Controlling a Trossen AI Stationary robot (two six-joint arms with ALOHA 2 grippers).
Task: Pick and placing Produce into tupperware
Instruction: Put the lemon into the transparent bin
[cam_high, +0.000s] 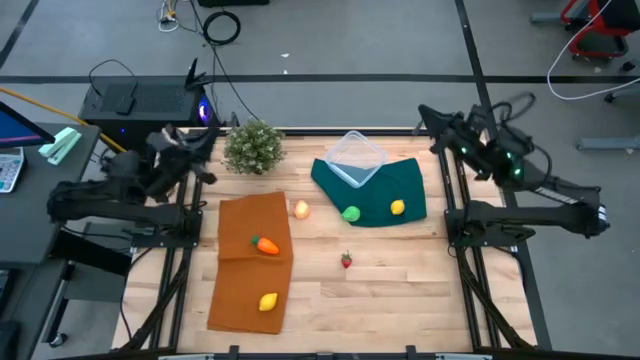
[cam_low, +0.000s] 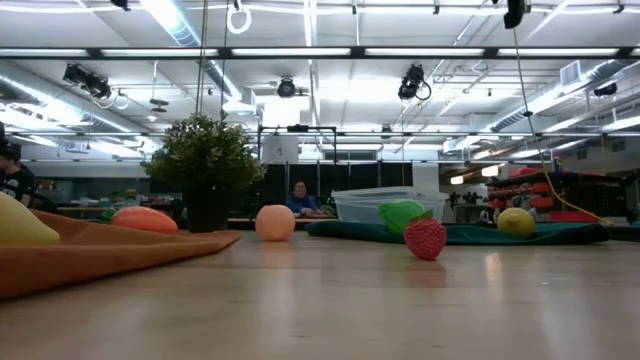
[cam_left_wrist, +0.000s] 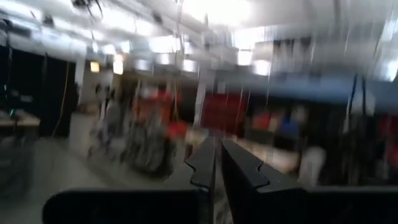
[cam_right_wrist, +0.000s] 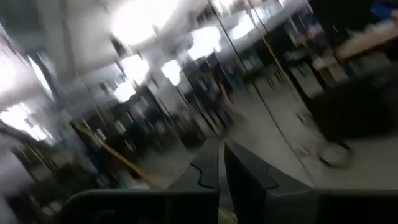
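The clear tupperware (cam_high: 356, 158) (cam_low: 385, 203) stands on a dark green cloth (cam_high: 400, 185). On that cloth lie a yellow lemon (cam_high: 397, 208) and, at its edge, a green ball (cam_high: 351, 213). A carrot (cam_high: 265, 245) and a second lemon (cam_high: 268, 301) rest on an orange cloth (cam_high: 240, 270). The peach ball (cam_high: 301, 209) and red strawberry (cam_high: 347, 260) sit on bare wood. My left gripper (cam_left_wrist: 217, 168) (cam_high: 203, 140) is shut and raised at the table's far-left corner. My right gripper (cam_right_wrist: 222, 165) (cam_high: 430, 120) is shut and raised at the far-right corner. Both face the room and hold nothing.
A bushy potted plant (cam_high: 253, 146) stands at the far edge between the left arm and the tupperware. Bare wood (cam_high: 400, 300) stretches along the table's near right. Arm frames run down both side edges. A person (cam_low: 298, 197) sits far off in the room.
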